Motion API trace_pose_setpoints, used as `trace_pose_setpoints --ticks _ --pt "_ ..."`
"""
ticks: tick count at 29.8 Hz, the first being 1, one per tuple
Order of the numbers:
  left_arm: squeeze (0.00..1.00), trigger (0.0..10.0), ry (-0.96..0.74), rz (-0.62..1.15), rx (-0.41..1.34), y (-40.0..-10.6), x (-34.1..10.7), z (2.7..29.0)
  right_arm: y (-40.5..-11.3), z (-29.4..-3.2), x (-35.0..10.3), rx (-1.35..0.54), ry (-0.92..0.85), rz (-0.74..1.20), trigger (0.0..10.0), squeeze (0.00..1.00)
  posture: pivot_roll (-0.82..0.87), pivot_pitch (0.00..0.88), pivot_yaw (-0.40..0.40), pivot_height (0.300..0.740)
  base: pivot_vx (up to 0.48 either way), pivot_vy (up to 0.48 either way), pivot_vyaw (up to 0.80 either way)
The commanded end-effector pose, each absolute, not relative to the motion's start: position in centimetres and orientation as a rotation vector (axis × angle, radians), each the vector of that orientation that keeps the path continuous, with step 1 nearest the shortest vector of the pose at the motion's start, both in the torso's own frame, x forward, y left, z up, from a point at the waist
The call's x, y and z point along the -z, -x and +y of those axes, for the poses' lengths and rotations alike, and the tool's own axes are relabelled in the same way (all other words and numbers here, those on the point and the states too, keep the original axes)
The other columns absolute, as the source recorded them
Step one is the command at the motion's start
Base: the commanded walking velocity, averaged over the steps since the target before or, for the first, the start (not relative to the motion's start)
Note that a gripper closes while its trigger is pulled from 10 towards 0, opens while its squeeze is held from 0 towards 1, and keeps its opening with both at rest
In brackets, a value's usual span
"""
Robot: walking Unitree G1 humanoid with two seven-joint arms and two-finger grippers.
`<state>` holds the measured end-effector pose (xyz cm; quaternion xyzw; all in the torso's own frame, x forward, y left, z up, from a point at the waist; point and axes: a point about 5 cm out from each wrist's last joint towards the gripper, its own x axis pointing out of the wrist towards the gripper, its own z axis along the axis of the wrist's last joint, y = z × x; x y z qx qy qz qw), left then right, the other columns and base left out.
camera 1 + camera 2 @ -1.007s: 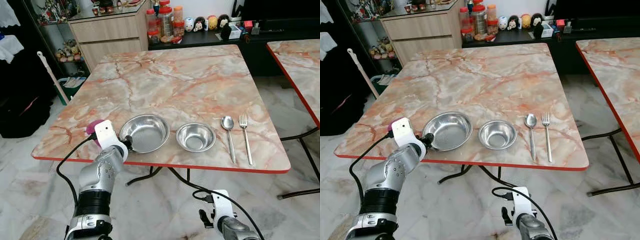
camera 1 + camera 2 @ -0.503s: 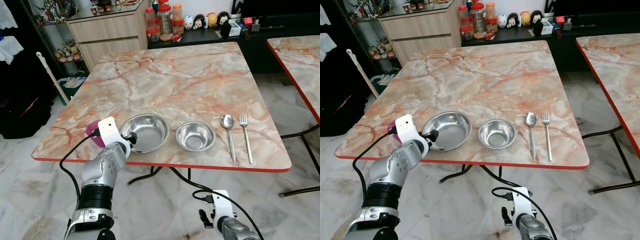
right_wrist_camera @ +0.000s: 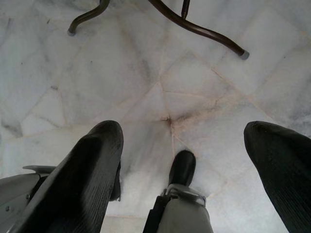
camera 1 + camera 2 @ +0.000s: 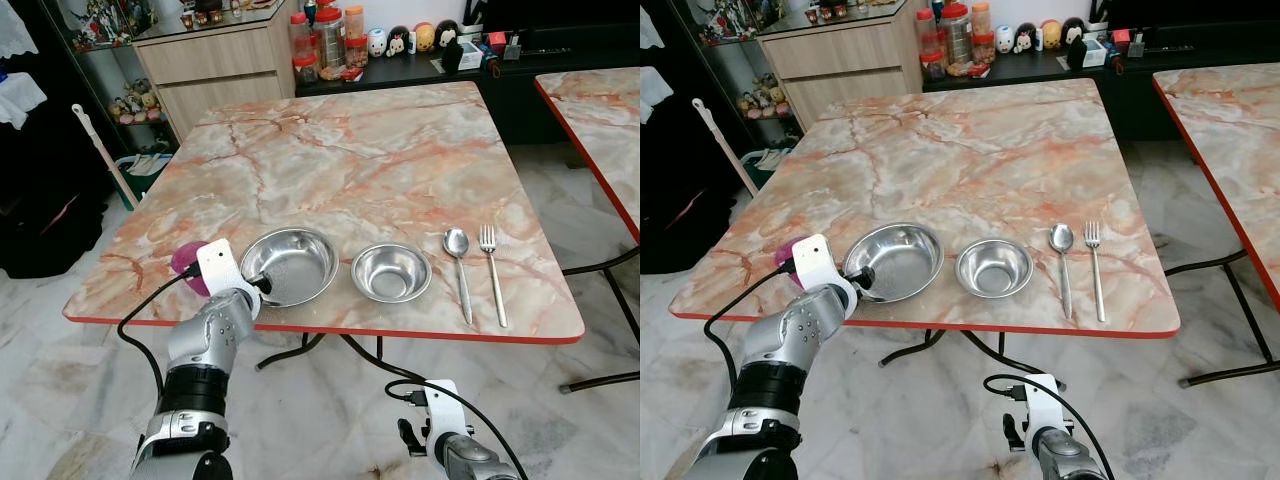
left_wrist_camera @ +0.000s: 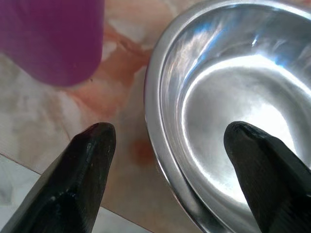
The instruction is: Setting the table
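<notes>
Left gripper point(image 5: 165, 170) jaws open, straddling large bowl point(image 5: 228, 121) rim; purple cup point(image 5: 51, 39) just outside. Seat rim deeper before closing.

Right gripper point(image 3: 182, 160) idle, jaws open.

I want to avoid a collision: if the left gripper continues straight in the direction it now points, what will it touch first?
Most likely the large steel bowl: the open left gripper straddles its near rim, one finger over the inside. The purple cup sits off to the side.

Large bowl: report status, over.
Left gripper open, straddling the large bowl rim. Right gripper open, idle near floor. Purple cup close beside the left gripper.
</notes>
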<state>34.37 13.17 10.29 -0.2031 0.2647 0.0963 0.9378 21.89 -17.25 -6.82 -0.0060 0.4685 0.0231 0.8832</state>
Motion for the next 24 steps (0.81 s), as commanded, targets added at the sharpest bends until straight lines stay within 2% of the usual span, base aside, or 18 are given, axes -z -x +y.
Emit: trace_pose_setpoints --ticks 1,8,9,10,11,12,13,24 --pt "0.00 10.0 0.424 0.536 -0.243 -34.68 -10.27 13.44 -21.93 -16.79 6.83 -0.059 0.009 0.974 10.0 0.00 -0.05 0.017 0.150 0.740 0.000 0.000 0.00" --pt "0.00 10.0 0.431 0.536 -0.264 -34.88 -10.17 13.22 -21.96 -16.77 6.82 -0.059 0.008 0.973 10.0 0.00 -0.05 0.017 0.150 0.740 0.000 0.000 0.00" --pt "0.00 8.6 0.432 0.534 -0.268 -34.96 -10.16 13.17 -21.97 -16.76 6.81 -0.059 0.008 0.972 10.0 0.00 -0.05 0.017 0.150 0.740 0.000 0.000 0.00" --pt "0.00 3.5 0.433 0.533 -0.272 -34.99 -10.14 13.18 -21.98 -16.75 6.81 -0.059 0.008 0.972 10.0 0.00 -0.05 0.016 0.150 0.740 0.000 0.000 0.00" --pt "0.00 3.5 0.433 0.533 -0.275 -35.01 -10.13 13.19 -22.00 -16.74 6.80 -0.059 0.008 0.972 10.0 0.00 -0.05 0.016 0.151 0.740 0.000 0.000 0.00" --pt "0.00 0.9 0.434 0.533 -0.277 -35.03 -10.13 13.20 -22.01 -16.73 6.80 -0.059 0.008 0.972 10.0 0.00 -0.05 0.016 0.151 0.740 0.000 0.000 0.00" --pt "0.00 0.0 0.434 0.533 -0.281 -35.04 -10.11 13.22 -22.02 -16.73 6.79 -0.060 0.008 0.971 10.0 0.00 -0.05 0.015 0.151 0.740 0.000 0.000 0.00" --pt "0.00 0.0 0.444 0.556 -0.307 -35.03 -9.82 13.32 -22.11 -16.68 6.74 -0.064 0.009 0.972 10.0 0.00 -0.05 0.016 0.151 0.740 0.000 0.000 0.00"
